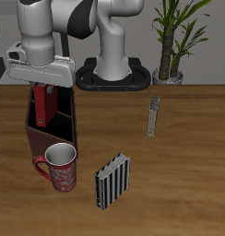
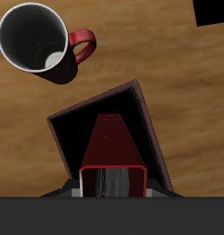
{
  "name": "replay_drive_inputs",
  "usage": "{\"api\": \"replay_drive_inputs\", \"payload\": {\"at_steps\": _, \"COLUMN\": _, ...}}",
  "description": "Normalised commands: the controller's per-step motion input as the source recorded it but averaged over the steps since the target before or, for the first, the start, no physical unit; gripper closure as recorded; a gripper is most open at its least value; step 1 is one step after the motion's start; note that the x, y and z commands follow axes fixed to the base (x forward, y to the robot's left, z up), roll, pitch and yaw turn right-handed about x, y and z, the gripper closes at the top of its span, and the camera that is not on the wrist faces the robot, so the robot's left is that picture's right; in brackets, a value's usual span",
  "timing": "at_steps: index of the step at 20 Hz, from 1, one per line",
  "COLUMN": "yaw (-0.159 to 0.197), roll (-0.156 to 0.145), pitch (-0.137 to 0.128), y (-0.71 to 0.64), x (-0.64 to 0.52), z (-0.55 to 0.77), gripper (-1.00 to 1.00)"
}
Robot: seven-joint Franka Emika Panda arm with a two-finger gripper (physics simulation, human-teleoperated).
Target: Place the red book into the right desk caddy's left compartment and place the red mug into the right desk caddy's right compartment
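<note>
The red mug (image 1: 61,167) stands at the frame's lower left, just before the right desk caddy (image 1: 41,138). Behind it, the gripper (image 1: 42,90) pinches the red book (image 1: 43,106) upright, partly inside the caddy. It should lower straight, staying off the walls, before letting go.

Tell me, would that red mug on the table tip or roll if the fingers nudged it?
The red mug stands upright on a flat base, so it would probably slide rather than roll. It looks taller than it is wide, so tipping seems possible. Its loop handle sticks out sideways, so an off-centre push might spin it.
</note>
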Motion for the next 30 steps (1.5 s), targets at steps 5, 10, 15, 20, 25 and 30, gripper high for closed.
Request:
{"api": "replay_drive_inputs", "payload": {"at_steps": 5, "yaw": 0.004, "roll": -0.012, "pitch": 0.015, "y": -0.01, "x": 0.03, "z": -0.13, "gripper": 1.0}}
{"api": "replay_drive_inputs", "payload": {"at_steps": 10, "yaw": -0.013, "roll": -0.008, "pitch": 0.007, "y": -0.01, "x": 0.05, "z": -0.08, "gripper": 1.0}}
{"api": "replay_drive_inputs", "payload": {"at_steps": 15, "yaw": -0.01, "roll": -0.007, "pitch": 0.015, "y": 0.01, "x": 0.09, "z": -0.13, "gripper": 1.0}}
{"api": "replay_drive_inputs", "payload": {"at_steps": 20, "yaw": -0.016, "roll": 0.006, "pitch": 0.043, "y": 0.09, "x": 0.11, "z": -0.21, "gripper": 1.0}}
{"api": "replay_drive_inputs", "payload": {"at_steps": 25, "yaw": 0.004, "roll": -0.021, "pitch": 0.035, "y": 0.01, "x": 0.08, "z": -0.15, "gripper": 1.0}}
{"api": "replay_drive_inputs", "payload": {"at_steps": 30, "yaw": -0.014, "roll": -0.022, "pitch": 0.043, "y": -0.03, "x": 0.13, "z": -0.19, "gripper": 1.0}}
